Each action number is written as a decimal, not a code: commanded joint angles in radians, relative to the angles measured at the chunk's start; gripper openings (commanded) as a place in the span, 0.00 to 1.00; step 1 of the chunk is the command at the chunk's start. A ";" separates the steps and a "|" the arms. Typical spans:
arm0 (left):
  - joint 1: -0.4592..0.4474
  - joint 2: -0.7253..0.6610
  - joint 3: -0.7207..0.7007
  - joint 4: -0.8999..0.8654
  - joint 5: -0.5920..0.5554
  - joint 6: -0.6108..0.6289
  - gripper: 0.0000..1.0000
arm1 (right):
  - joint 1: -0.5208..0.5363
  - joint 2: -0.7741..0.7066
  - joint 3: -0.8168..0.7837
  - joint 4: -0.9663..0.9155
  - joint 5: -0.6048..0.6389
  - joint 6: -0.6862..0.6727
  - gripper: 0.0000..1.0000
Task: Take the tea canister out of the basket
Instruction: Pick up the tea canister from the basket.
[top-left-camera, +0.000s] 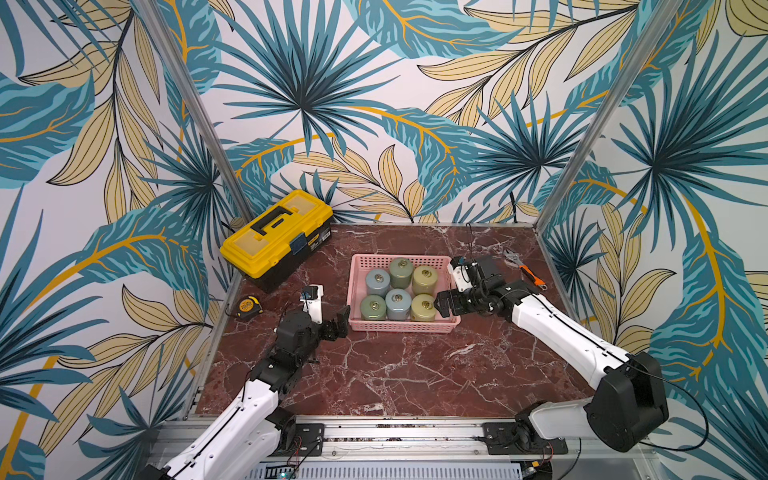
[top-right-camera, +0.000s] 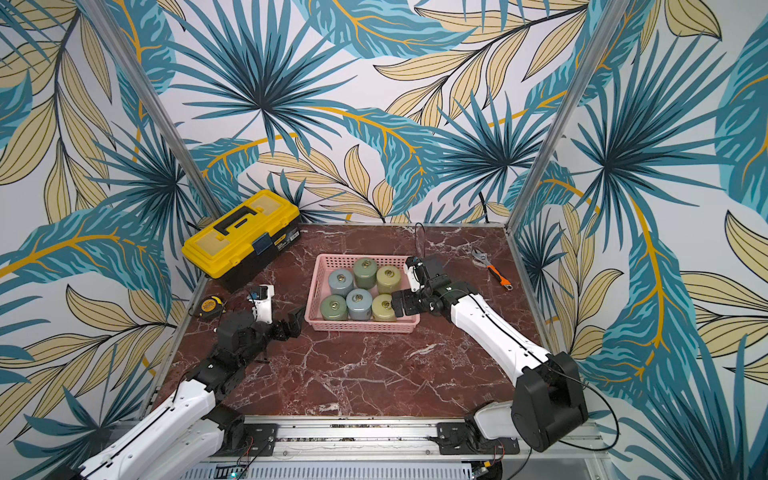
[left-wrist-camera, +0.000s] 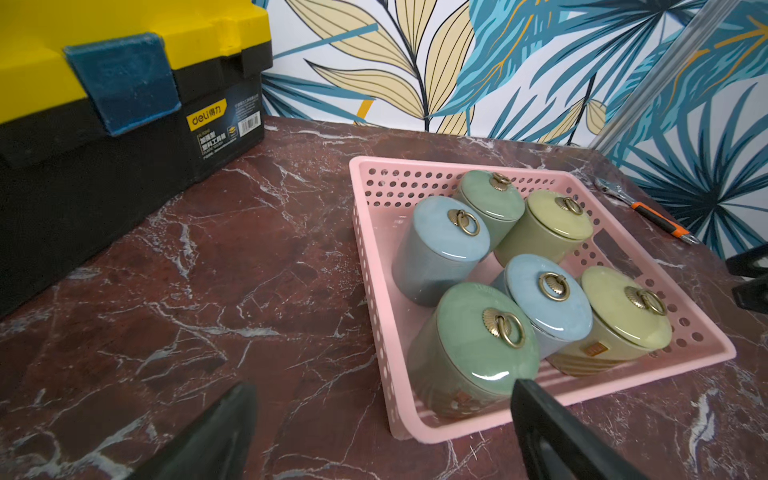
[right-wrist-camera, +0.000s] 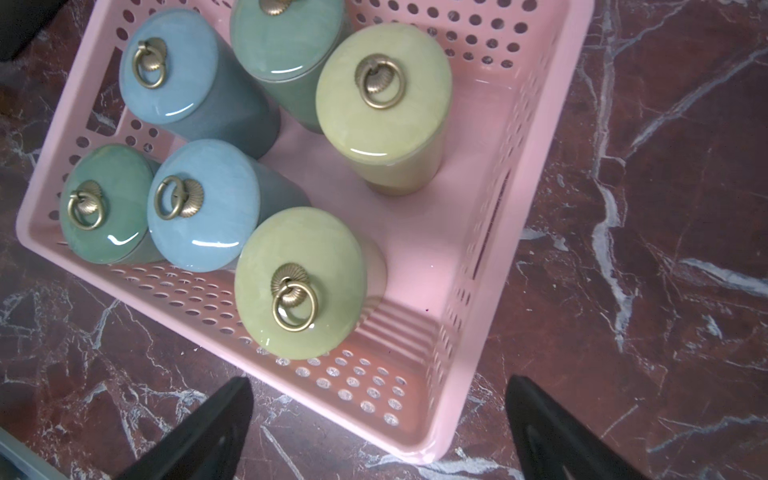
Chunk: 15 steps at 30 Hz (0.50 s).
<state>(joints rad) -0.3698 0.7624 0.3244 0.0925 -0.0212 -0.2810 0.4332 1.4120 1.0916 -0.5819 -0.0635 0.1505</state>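
Observation:
The pink basket (top-left-camera: 405, 326) (top-right-camera: 361, 326) sits mid-table on the red marble top. Several lidded tea canisters stand upright in it in two rows, each with a brass ring on its lid. The near row is green (top-left-camera: 372, 306), blue (top-left-camera: 398, 303) and yellow-green (top-left-camera: 423, 307). My left gripper (top-left-camera: 336, 324) (left-wrist-camera: 384, 386) is open and empty, just outside the basket's near left corner, close to the green canister (left-wrist-camera: 473, 345). My right gripper (top-left-camera: 446, 305) (right-wrist-camera: 378, 381) is open and empty over the near right corner, beside the yellow-green canister (right-wrist-camera: 299, 282).
A yellow-and-black toolbox (top-left-camera: 276, 237) stands at the back left. A tape measure (top-left-camera: 249, 307) lies by the left edge. An orange-handled wrench (top-left-camera: 523, 268) lies at the back right. Patterned walls and metal posts close in three sides.

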 joint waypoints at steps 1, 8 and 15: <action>0.000 -0.015 -0.044 0.112 0.050 0.037 1.00 | 0.038 0.045 0.044 -0.054 0.051 -0.035 0.99; 0.000 -0.021 -0.017 0.057 0.023 0.028 1.00 | 0.094 0.126 0.111 -0.071 0.080 -0.051 0.99; 0.000 -0.022 -0.021 0.061 0.017 0.031 1.00 | 0.119 0.209 0.165 -0.080 0.089 -0.061 0.99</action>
<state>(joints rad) -0.3698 0.7521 0.3111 0.1246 -0.0029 -0.2630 0.5419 1.5909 1.2331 -0.6312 0.0082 0.1089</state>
